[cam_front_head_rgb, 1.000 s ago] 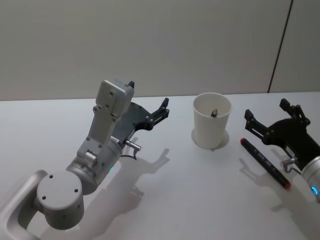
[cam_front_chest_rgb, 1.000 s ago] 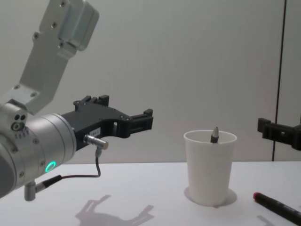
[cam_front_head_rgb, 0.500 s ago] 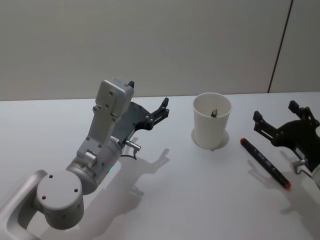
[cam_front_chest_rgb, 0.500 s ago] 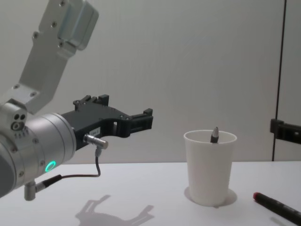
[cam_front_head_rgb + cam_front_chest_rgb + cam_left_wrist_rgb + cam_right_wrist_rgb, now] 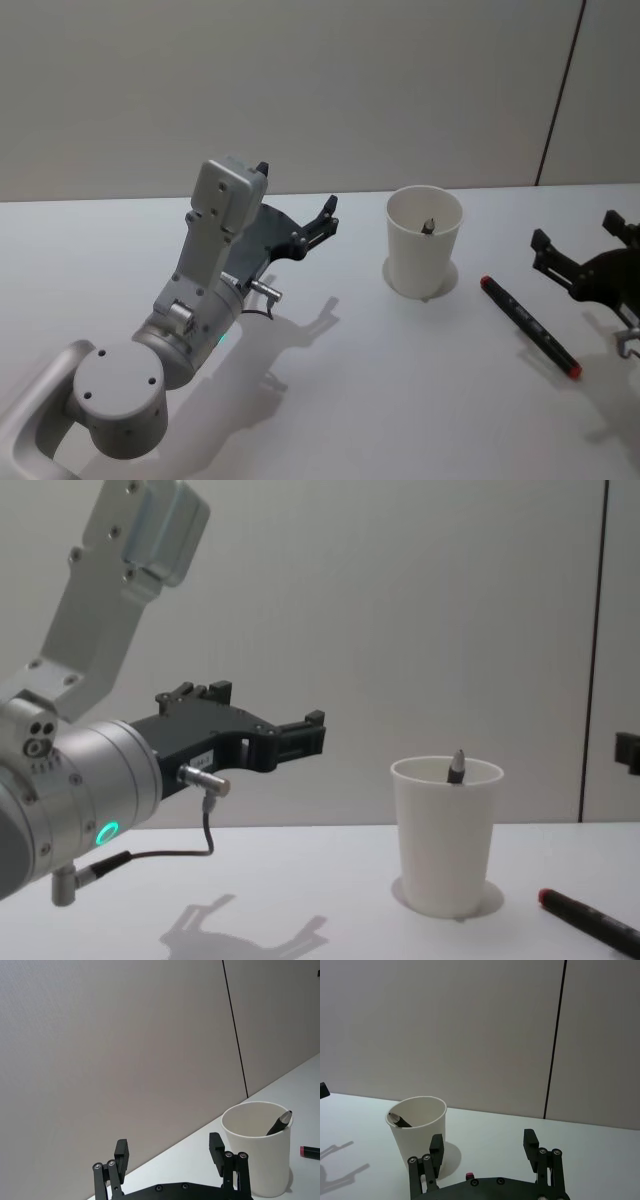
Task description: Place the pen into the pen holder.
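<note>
Rightward our right gripper has drawn back, leaving the slim black marker pen with red ends flat on the white table, near the white paper cup pen holder. We could roll the pen away with an off-centre pinch, or tip the light cup. That gripper gapes wide and empty; our left gripper, parked left of the cup, likewise.

Pen holder: plain white. Pen: black barrel, red at both ends. Tabletop: white. Left gripper, right gripper: black. Left arm: silver-grey, green light ring. Wall: pale grey-beige, one dark seam.
</note>
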Controlling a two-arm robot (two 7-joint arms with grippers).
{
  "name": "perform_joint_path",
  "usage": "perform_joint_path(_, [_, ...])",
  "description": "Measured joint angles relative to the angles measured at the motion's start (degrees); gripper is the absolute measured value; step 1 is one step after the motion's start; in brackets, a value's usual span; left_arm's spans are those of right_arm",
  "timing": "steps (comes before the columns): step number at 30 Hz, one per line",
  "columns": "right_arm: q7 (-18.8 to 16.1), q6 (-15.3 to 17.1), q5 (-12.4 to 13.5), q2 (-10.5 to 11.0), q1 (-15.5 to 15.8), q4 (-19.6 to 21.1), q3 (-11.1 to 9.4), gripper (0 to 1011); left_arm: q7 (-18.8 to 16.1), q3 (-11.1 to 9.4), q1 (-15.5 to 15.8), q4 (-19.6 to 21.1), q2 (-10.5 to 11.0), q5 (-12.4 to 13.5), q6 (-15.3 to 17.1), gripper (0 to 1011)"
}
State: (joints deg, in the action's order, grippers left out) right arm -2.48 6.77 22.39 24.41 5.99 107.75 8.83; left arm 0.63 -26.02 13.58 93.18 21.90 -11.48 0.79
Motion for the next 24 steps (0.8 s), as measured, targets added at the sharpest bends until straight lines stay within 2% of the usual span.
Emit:
perform_joint_path(8, [0.93, 3.83, 2.48, 1.34, 1.32, 2.51, -1.20, 1001, 0.00, 0.00, 0.00, 0.00, 0.00, 0.00, 0.01, 1001])
perform_joint_path(17, [2.85, 11.51, 5.94, 2.06, 1.30, 5.08, -2.35, 1001, 0.00, 0.00, 0.00, 0.00, 0.00, 0.00, 0.00, 1001])
perform_joint_path(19, [3.60, 14.74, 6.90, 2.06, 0.82, 5.64, -2.55, 1001, 0.00, 0.00, 0.00, 0.00, 0.00, 0.00, 0.01, 1001])
perform_joint_path(24, [4.55, 19.35, 7.72, 1.89, -0.22, 6.11, -2.59, 1001, 0.00, 0.00, 0.00, 0.00, 0.00, 0.00, 0.00, 1001])
